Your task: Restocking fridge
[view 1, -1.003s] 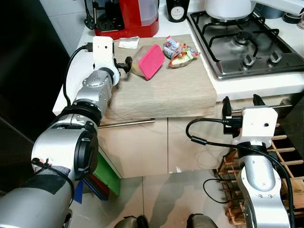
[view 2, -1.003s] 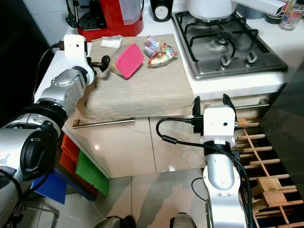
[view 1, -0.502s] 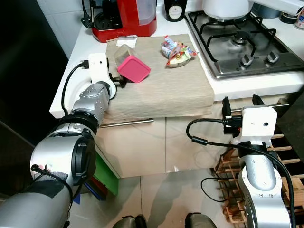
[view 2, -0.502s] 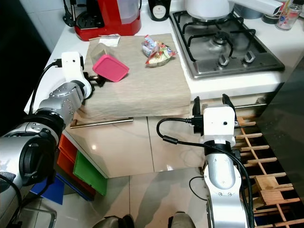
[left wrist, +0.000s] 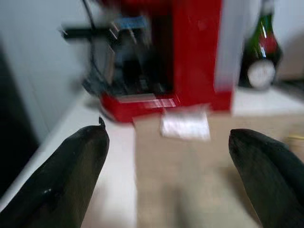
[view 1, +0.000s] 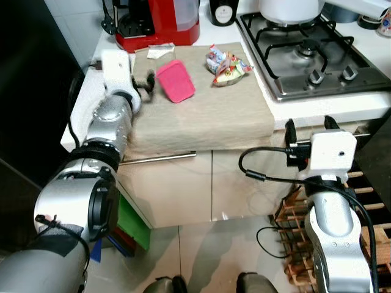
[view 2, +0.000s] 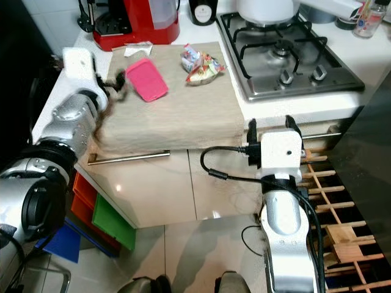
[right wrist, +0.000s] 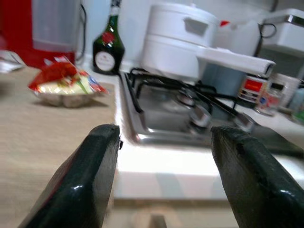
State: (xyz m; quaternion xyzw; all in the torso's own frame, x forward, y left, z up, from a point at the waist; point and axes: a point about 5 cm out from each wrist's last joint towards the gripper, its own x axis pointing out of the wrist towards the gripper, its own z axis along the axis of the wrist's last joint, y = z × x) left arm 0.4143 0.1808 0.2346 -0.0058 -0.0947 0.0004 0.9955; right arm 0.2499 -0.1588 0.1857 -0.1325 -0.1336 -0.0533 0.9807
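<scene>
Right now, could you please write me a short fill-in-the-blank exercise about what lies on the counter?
1. The lid of the container on the beige mat is ____.
2. The coffee machine behind the mat is ____.
3. The snack packet lies between the container and the ____.
4. The fingers of the left gripper are ____.

Missing words: pink; red; stove; open

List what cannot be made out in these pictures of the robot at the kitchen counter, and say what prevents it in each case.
- Left gripper and pink-lidded container: whether they touch; too small and blurred in the eye views.
- Container's contents: hidden under its lid.
- Snack packet: print too small to read.
- Red coffee machine: details blurred in the left wrist view, top cut off by the eye views' edge.
- White pot: contents hidden by its lid.
</scene>
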